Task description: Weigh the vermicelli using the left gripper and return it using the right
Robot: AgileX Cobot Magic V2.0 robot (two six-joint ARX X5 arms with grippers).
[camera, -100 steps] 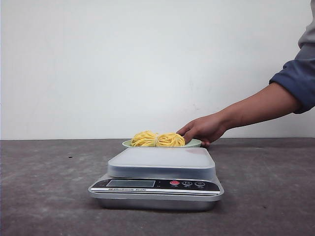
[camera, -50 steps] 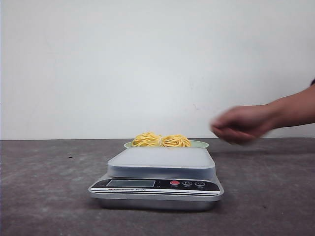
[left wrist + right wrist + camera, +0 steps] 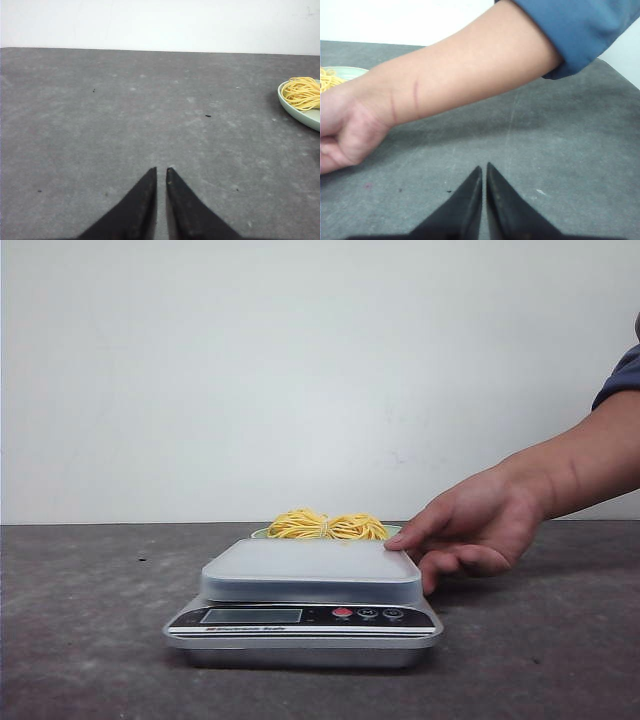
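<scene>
The vermicelli (image 3: 326, 526), a yellow coiled bundle tied with a pale band, lies on a pale green plate (image 3: 393, 531) behind the kitchen scale (image 3: 305, 605). It also shows in the left wrist view (image 3: 303, 93) on the plate (image 3: 306, 116), and at the edge of the right wrist view (image 3: 329, 79). My left gripper (image 3: 160, 171) is shut and empty over bare table, well apart from the plate. My right gripper (image 3: 484, 167) is shut and empty over bare table. Neither gripper shows in the front view.
A person's hand (image 3: 468, 528) rests on the right edge of the scale's platform (image 3: 312, 571); the forearm (image 3: 465, 75) in a blue sleeve crosses the right wrist view. The grey table (image 3: 90, 640) ends at a white wall behind.
The hand left the plate, lifted away to the right, then came down onto the scale's right edge. The scale has shifted a little to the left. The vermicelli and plate stay put.
</scene>
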